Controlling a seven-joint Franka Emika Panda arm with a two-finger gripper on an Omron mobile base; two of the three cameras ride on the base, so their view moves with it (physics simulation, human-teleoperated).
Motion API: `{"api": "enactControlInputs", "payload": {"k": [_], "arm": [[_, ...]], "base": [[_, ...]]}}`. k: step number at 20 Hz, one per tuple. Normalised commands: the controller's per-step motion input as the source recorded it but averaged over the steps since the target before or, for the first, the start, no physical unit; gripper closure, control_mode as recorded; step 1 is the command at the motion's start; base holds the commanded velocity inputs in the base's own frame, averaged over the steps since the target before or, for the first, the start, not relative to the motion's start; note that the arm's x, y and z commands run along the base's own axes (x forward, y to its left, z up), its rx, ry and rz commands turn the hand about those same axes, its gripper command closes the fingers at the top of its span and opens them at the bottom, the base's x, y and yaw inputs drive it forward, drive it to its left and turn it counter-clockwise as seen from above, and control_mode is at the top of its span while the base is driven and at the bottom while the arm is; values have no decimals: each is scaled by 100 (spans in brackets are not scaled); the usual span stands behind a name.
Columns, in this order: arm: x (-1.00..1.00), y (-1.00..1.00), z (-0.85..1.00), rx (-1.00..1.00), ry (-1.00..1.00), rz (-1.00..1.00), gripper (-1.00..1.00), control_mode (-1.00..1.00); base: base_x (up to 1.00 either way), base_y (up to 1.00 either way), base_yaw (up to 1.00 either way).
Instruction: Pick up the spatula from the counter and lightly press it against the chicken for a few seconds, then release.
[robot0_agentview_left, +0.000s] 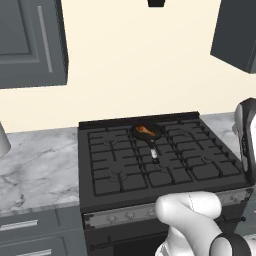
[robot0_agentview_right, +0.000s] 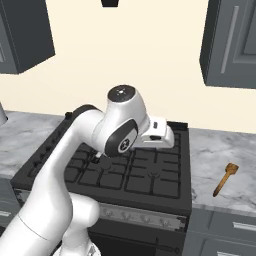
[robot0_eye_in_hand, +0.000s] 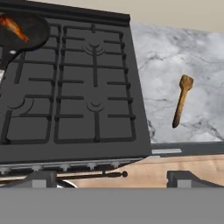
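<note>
While gripper (robot0_eye_in_hand: 116, 177) gapes, spatula (robot0_eye_in_hand: 181, 103) on counter (robot0_eye_in_hand: 175, 52), apart

A black gas stove with cast-iron grates (robot0_agentview_left: 170, 167) (robot0_agentview_right: 150, 182) (robot0_eye_in_hand: 87, 87) stood below a plain cream wall (robot0_agentview_left: 140, 60). A small round black frying pan (robot0_agentview_left: 156, 134) (robot0_eye_in_hand: 38, 27) sat on a rear burner, its handle pointing towards the stove's front. A row of small grey knobs (robot0_agentview_left: 120, 216) (robot0_agentview_right: 135, 215) lined the front panel. Dark grey panelled wall cabinets (robot0_agentview_left: 30, 42) (robot0_agentview_right: 232, 42) hung on either side above, and matching grey drawers (robot0_agentview_left: 30, 235) sat low to the stove's left.
</note>
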Motion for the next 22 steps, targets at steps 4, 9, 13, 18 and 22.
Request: {"api": "enactControlInputs", "payload": {"k": [4, 9, 13, 18, 22], "arm": [[0, -33, -14, 0, 0, 0, -100, -100], [0, -32, -5, 1, 0, -14, -100, -100], [-1, -33, -5, 6, 0, -28, -100, -100], [0, -14, -8, 7, 0, -9, -100, -100], [0, -11, -11, 0, 0, 0, -100, -100]], "base": [[0, 0, 0], [0, 0, 0], [0, 0, 0], [0, 0, 0], [0, 0, 0]]}}
